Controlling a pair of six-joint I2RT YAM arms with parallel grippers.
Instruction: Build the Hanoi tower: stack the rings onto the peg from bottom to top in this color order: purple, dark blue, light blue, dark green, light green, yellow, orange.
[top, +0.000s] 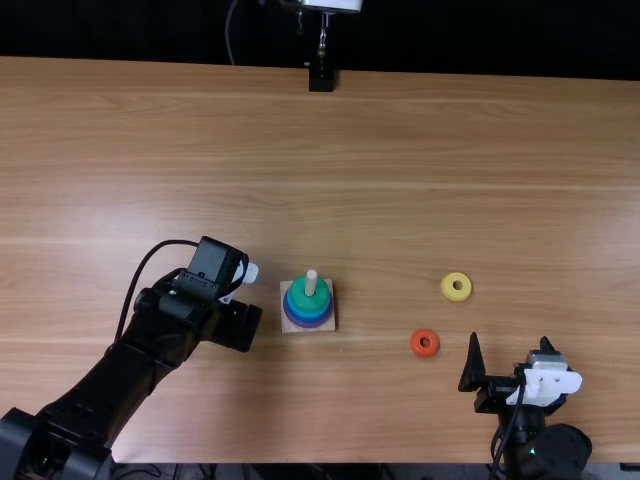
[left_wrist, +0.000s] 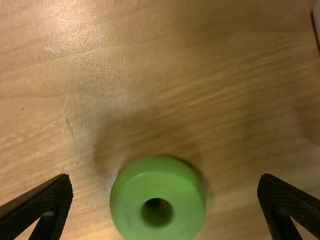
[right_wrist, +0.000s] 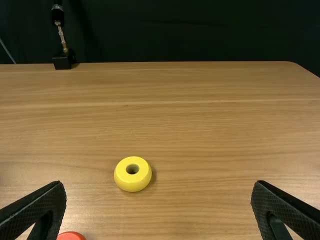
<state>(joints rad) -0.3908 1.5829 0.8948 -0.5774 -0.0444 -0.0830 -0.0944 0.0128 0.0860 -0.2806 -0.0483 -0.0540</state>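
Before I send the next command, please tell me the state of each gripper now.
Left gripper: open, light green ring between fingers, not gripped.
Right gripper: open, holding nothing.

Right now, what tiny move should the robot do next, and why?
I think the left gripper should ease down around the light green ring. Its fingers are open, that ring lies on the table, and the dark green ring is topmost on the peg, so light green comes next.

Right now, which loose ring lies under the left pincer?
The light green ring: it is on the table beneath the open left pincer, while the yellow ring and orange ring lie nearer the right pincer.
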